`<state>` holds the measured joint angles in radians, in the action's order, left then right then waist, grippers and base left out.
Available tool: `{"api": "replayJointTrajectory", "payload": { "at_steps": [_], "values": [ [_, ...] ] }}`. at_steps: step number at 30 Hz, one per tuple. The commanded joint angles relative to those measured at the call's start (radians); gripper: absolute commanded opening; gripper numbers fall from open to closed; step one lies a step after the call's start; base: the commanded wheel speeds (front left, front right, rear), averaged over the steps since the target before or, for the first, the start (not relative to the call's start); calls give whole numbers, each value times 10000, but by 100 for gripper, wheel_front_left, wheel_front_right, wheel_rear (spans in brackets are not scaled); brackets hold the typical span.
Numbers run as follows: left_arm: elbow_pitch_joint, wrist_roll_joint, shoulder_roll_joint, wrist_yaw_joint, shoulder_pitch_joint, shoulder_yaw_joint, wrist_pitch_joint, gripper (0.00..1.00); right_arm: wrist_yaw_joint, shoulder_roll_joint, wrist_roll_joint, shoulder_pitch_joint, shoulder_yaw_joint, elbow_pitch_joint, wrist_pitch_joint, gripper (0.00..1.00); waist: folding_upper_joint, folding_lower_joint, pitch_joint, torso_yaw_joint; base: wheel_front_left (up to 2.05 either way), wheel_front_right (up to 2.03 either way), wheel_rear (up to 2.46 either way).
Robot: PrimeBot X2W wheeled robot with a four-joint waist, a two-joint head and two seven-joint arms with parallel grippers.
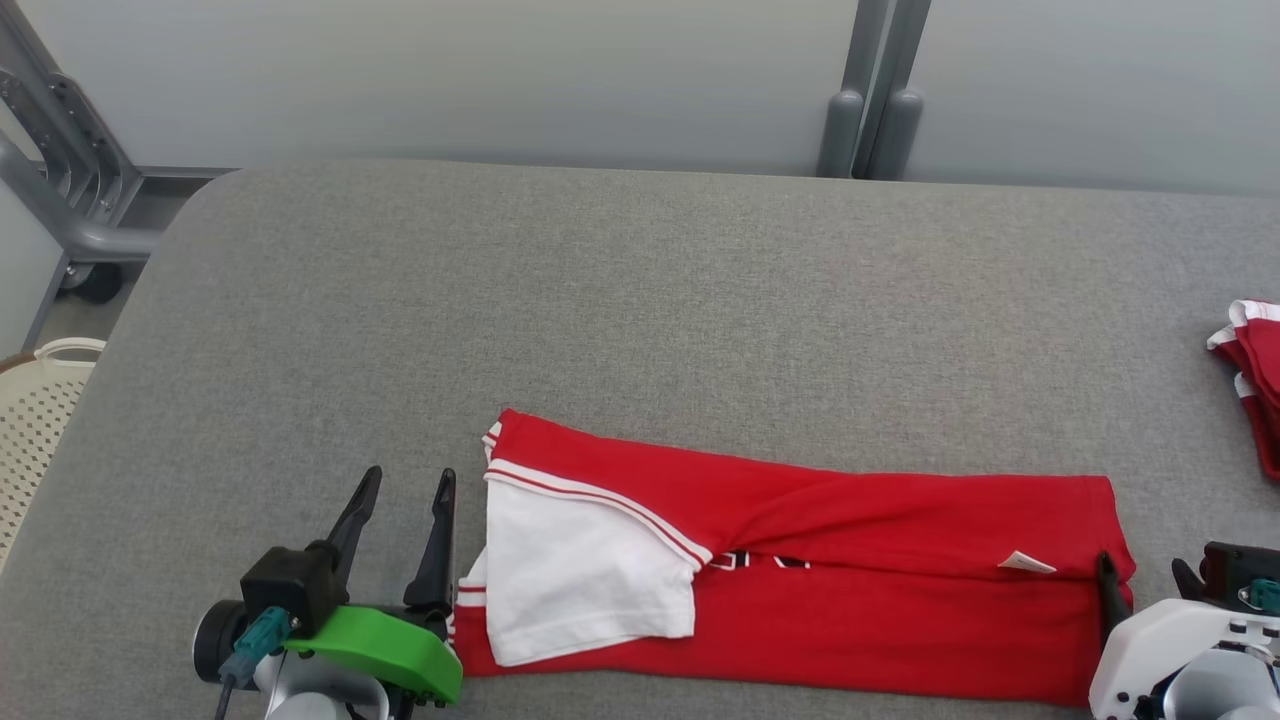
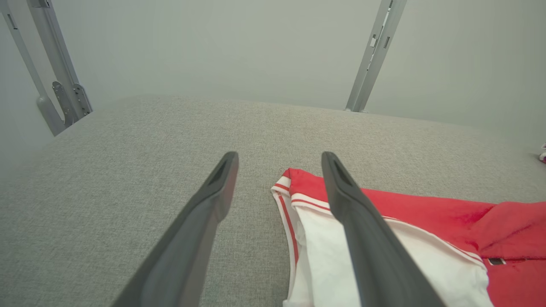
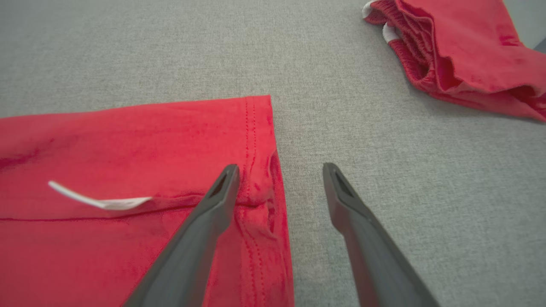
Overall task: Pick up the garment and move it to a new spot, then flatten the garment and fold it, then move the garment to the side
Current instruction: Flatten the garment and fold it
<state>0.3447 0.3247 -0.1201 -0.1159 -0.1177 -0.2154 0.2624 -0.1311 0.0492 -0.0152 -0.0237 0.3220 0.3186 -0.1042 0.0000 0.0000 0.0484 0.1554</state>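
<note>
We saw a broad tabletop (image 1: 640, 300) covered in grey woven cloth, with a rounded corner, before pale wall panels (image 1: 450, 80) and grey metal posts (image 1: 870, 120). Near its front edge lay the red shirt (image 1: 850, 600), folded into a long strip, a white red-trimmed sleeve (image 1: 580, 570) on top. Our left claw (image 1: 410, 472) stood spread beside the sleeve end; our right claw (image 3: 280, 167) straddled the stitched hem (image 3: 251, 128), fingers apart. A small white label (image 3: 102, 201) curled up.

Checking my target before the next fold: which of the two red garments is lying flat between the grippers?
The long red garment with the white sleeve; the other red garment sits bunched at far right.
</note>
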Motion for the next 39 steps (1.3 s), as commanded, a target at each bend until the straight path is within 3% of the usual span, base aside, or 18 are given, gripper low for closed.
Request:
{"api": "replayJointTrajectory", "payload": {
  "at_steps": [1,15,17,18,19,30,39],
  "values": [
    [10,-31,27,-45,-174,48,26,100,9,32,156,-101,72,147,2,100,0,0,67,43,0,0,0],
    [64,-51,139,-132,-310,4,26,100,9,11,57,-396,-38,1364,-933,100,0,0,392,195,0,0,0],
    [90,-23,159,-142,-346,-2,26,100,9,-6,-52,-428,-49,1449,-1113,42,0,0,420,228,0,0,0],
    [97,-5,165,-146,-366,7,26,100,9,-5,-49,-435,-42,1483,-1220,28,0,0,434,237,0,0,0],
    [103,5,171,-133,-381,14,26,100,9,-5,-80,-447,-51,1533,-1336,0,0,0,442,246,0,0,0],
    [141,-78,200,-151,-386,130,26,100,28,55,-189,-592,292,1436,-1521,0,0,0,394,222,0,0,0],
    [125,-183,214,-157,-339,251,26,100,17,58,261,-513,1725,-317,-1731,0,0,0,347,126,0,0,0]
  ]
}}
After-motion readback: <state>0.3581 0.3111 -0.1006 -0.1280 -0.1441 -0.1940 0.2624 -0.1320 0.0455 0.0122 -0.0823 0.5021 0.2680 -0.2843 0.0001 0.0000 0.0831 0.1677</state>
